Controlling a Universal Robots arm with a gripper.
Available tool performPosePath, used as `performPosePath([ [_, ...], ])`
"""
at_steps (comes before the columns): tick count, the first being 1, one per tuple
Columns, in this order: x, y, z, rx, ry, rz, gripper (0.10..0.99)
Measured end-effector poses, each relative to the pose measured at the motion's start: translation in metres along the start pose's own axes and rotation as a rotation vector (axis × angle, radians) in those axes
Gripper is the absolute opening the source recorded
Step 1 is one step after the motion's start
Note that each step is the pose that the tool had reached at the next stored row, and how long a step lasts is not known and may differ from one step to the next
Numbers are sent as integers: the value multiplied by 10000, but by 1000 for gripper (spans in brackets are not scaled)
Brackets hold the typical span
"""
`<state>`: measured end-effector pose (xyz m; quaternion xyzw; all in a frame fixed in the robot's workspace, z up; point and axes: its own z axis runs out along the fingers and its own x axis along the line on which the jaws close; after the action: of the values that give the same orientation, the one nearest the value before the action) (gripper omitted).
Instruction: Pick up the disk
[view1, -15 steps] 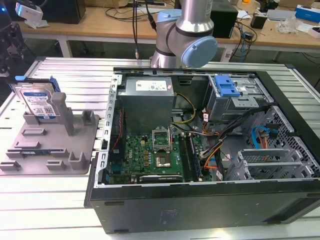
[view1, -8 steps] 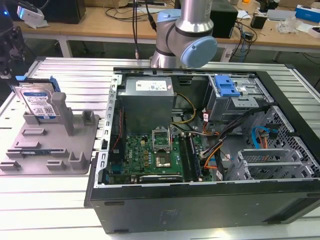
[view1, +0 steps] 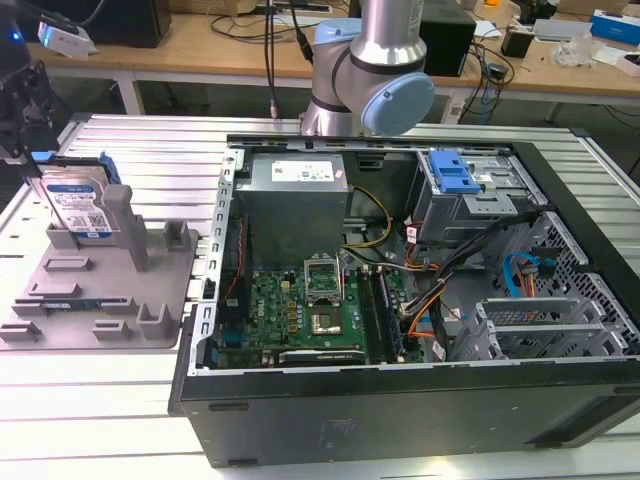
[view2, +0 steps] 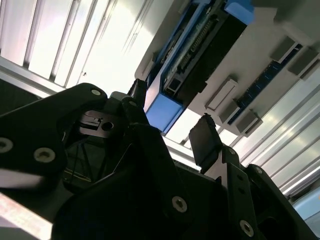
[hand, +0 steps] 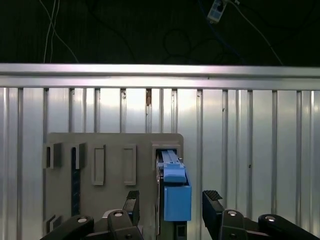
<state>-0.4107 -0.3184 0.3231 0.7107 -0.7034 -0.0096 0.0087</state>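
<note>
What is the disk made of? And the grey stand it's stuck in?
The disk looks like silvery metal with a slight shine, under a paper-like white-and-blue label. Its blue side rails look like matte plastic. The grey holder tray looks like dull moulded plastic, though painted metal can't be ruled out.

Wooden workbench (view1: 190, 55) behind ribbed metal table (view1: 100, 410)

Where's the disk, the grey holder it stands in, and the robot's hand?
disk (view1: 78, 205): exterior view, on its printed label.
holder (view1: 105, 285): exterior view, on its bare flat base.
hand (hand: 172, 200): first wrist view, midway between its open fingertips.
</note>
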Motion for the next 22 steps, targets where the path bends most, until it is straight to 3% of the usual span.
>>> performPosePath([
  [13,1,4,179,-1,1,-22,616],
  [14,0,3,199,-1,0,-21,537],
  [15,0,3,212,-1,1,-22,537],
  [16,1,3,226,-1,1,-22,467],
  [22,0,8,235,0,0,-22,467],
])
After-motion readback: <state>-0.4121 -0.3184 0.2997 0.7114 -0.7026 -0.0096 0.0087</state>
